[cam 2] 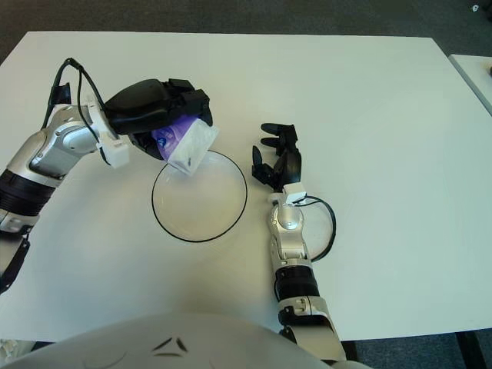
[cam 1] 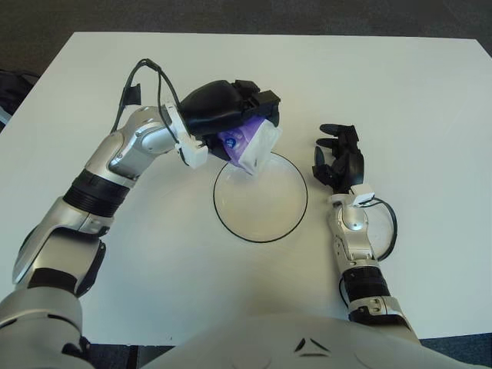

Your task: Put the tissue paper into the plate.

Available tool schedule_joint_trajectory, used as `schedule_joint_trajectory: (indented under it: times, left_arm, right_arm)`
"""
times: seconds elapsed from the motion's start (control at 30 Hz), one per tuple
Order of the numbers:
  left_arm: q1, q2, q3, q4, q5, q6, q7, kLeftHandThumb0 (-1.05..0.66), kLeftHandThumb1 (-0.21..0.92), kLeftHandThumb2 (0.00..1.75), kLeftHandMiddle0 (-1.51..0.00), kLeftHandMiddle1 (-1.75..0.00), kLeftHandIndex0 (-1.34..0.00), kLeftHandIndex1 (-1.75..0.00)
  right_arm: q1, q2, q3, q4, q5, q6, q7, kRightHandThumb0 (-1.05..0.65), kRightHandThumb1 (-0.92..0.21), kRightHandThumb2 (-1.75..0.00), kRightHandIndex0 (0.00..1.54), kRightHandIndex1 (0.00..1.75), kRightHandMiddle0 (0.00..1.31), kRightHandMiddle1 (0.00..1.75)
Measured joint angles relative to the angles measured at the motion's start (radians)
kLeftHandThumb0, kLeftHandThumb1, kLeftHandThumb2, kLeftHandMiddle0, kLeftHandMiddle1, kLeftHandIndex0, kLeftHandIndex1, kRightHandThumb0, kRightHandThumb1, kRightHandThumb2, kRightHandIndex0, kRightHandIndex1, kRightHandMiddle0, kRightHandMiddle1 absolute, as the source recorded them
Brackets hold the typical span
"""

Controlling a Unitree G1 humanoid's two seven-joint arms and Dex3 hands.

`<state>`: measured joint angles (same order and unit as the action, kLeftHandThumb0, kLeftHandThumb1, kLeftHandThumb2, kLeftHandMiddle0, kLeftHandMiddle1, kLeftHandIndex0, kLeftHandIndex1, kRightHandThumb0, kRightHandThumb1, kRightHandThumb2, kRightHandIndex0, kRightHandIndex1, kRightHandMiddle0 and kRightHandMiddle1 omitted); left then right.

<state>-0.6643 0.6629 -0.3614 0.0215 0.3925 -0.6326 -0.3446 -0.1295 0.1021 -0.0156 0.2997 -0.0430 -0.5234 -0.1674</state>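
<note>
My left hand [cam 1: 238,115] is shut on a purple and white tissue paper pack [cam 1: 252,146] and holds it tilted above the far-left rim of the plate [cam 1: 296,201], a round clear plate with a dark rim on the white table. The pack's lower corner hangs over the plate's inside edge; I cannot tell if it touches. The same pack [cam 2: 187,144] and plate [cam 2: 238,201] show in the right eye view. My right hand [cam 1: 337,156] shows just right of the plate, fingers relaxed and holding nothing.
The white table [cam 1: 400,92] spreads wide behind and to both sides of the plate. A cable loops beside my right wrist [cam 1: 388,227]. A dark object [cam 1: 11,81] shows past the table's left edge.
</note>
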Motion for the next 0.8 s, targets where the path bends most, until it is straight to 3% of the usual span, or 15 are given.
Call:
schedule_joint_trajectory:
  times: [0.4, 0.8]
  left_arm:
    - [0.075, 0.010, 0.024, -0.117, -0.016, -0.025, -0.047, 0.00, 0.15, 1.52, -0.74, -1.74, -0.50, -1.75]
    - [0.245, -0.035, 0.059, -0.274, 0.021, -0.003, -0.034, 0.00, 0.17, 1.50, -0.72, -1.75, -0.49, -1.75]
  right_arm:
    - [0.000, 0.000, 0.000, 0.000, 0.000, -0.002, -0.002, 0.38, -0.63, -0.83, 0.46, 1.62, 0.23, 1.29]
    - [0.002, 0.000, 0.001, 0.000, -0.001, -0.010, -0.007, 0.37, -0.66, -0.78, 0.44, 1.62, 0.22, 1.27]
